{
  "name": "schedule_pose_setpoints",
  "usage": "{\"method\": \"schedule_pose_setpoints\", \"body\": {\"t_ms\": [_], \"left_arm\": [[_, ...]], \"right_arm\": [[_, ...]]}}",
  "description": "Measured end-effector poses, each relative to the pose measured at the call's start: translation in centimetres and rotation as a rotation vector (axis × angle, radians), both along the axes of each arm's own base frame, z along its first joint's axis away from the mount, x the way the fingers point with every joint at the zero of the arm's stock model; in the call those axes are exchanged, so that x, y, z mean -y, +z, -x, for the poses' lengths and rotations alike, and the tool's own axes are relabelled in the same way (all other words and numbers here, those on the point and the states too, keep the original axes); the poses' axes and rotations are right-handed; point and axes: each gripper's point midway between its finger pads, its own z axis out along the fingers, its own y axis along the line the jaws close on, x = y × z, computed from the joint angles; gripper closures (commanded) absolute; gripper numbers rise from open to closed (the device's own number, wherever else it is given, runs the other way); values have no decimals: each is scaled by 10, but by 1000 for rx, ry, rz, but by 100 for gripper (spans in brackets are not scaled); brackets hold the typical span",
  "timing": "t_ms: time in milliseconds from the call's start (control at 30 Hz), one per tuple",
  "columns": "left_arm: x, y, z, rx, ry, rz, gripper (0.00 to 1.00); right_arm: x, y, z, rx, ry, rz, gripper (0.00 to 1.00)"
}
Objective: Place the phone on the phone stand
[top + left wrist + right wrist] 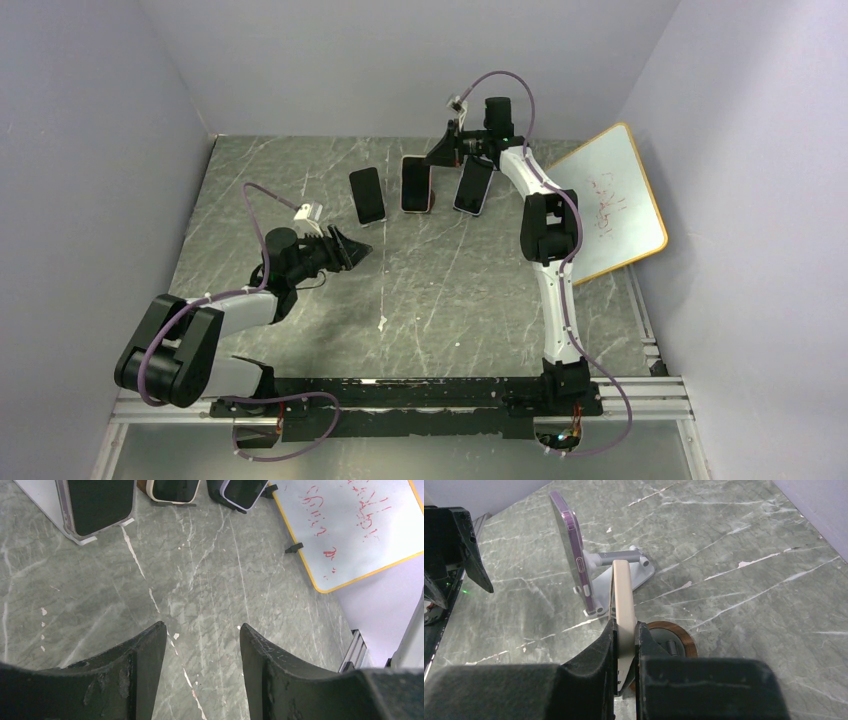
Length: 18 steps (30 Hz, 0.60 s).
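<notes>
Cream phone (623, 595) is pinched edge-on by the right gripper (625, 626) over its wooden-based stand (684, 641); seating and release seemingly remain; left gripper (201, 627) spread, empty.

Robot lab test cell: plain pale lilac partition walls (90, 150) box in a grey-green marbled tabletop (430, 290); bare aluminium extrusion rail (655, 388) along the bottom edge; yellow-framed whiteboard with red scribbles (610, 205) leaning at right of the frame.

Three phones back there: purple-framed phone (367, 195), cream phone (416, 185), lilac-edged phone (474, 187). Two phone stands show clearly, grey stand (621, 557) and wood-based stand (686, 640). One whiteboard (610, 205). Two robot arms, left arm (240, 305) and right arm (560, 290).
</notes>
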Motion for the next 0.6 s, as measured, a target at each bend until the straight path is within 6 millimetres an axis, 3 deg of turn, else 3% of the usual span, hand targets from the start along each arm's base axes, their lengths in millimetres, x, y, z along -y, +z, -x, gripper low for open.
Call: {"method": "schedule_pose_setpoints", "body": {"t_ms": [600], "left_arm": [[1, -1, 1, -6, -7, 7, 40]], "right_arm": [[6, 8, -9, 27, -17, -20, 100]]}}
